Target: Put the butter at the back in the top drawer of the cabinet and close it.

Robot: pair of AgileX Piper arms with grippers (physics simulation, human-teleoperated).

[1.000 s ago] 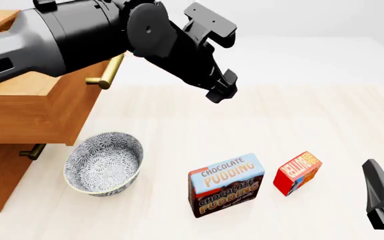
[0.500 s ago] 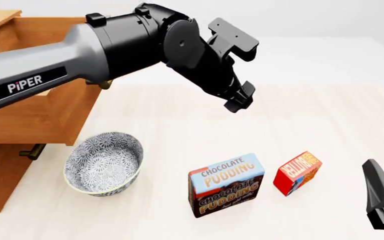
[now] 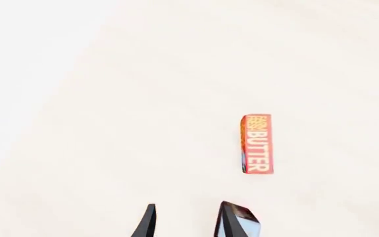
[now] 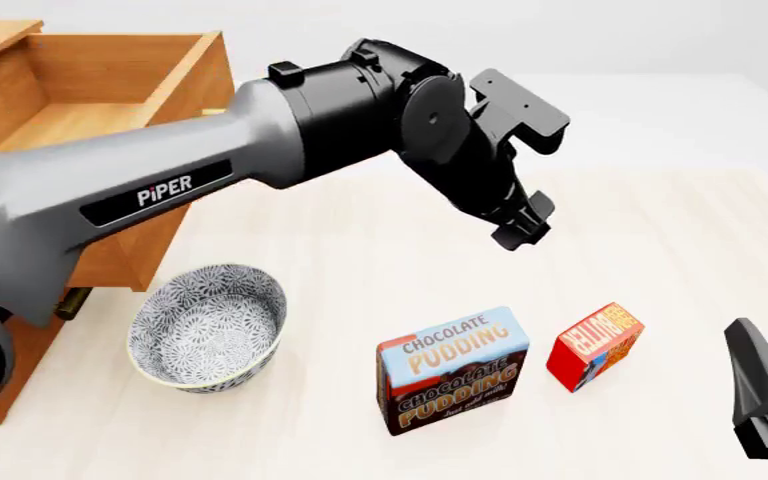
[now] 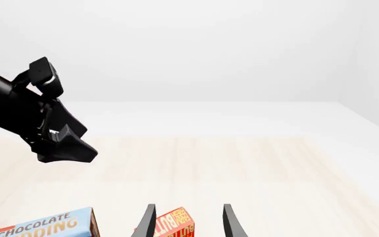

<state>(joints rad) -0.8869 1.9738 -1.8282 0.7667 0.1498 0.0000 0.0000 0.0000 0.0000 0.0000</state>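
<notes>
The left arm (image 4: 157,200) reached from the near left diagonally across the table (image 4: 357,250), its wrist bent down so the left gripper (image 4: 520,222) hung in the air above the boards, far of the 2 boxes and touching nothing. In its wrist view the 2 fingers (image 3: 237,222) stood apart with bare table between them, so the jaws were spread and empty.

The butter (image 4: 595,345) stood on the table at the near right, just right of the chocolate pudding box (image 4: 454,368) and apart from it. The top drawer (image 4: 104,110) of the cabinet (image 4: 11,340) was pulled out at the far left, its inside bare wood. A patterned bowl (image 4: 208,325) sat near the cabinet's front.

The right gripper (image 4: 764,400) sat low at the near right edge, right of the butter; its wrist view showed 2 parted fingers (image 5: 232,224) with the butter (image 5: 173,224) seen beyond them.

Against 0.5 s before, the left gripper had moved right and lower, away from the drawer and closer to the butter. The drawer's handle, then partly showing, was hidden behind the arm. The boxes, bowl and right gripper were where they had been.
</notes>
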